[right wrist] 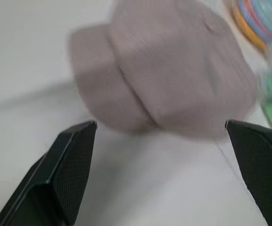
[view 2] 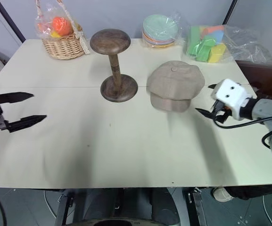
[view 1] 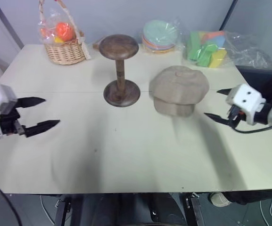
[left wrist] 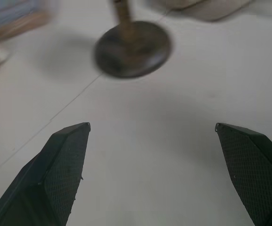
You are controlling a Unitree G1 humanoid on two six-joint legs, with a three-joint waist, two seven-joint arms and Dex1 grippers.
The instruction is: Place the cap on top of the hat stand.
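Both grippers hang released over the desk [view 1: 126,155], holding nothing. Spread wide, the left gripper [view 1: 37,114] sits above the desk's left edge, its black fingers [left wrist: 60,174] aimed toward the middle. Just as wide, the right gripper [view 1: 218,104] hovers near the right edge, its tips just beside the cap [view 1: 179,90] but apart from it.

That cap, beige-tan with a small top button, lies right of the desk's centre, crown up and short brim turned toward the near edge. In the right wrist view its far side smears into blur. Just beside it to the left, the hat stand [view 1: 120,70] is upright on its round disc base, its domed top bare. In the left wrist view the stand is cut off above the base and lower post.

Along the far edge, a wicker basket [view 1: 66,49] stands at the left corner under clear wrap, with orange and yellow items inside that are too small to identify. A stack of pastel plates [view 1: 159,35] in plastic comes next, then a bag of green, yellow and orange foam blocks [view 1: 206,48] toward the right corner. No brand, label or writing can be read on any of these.
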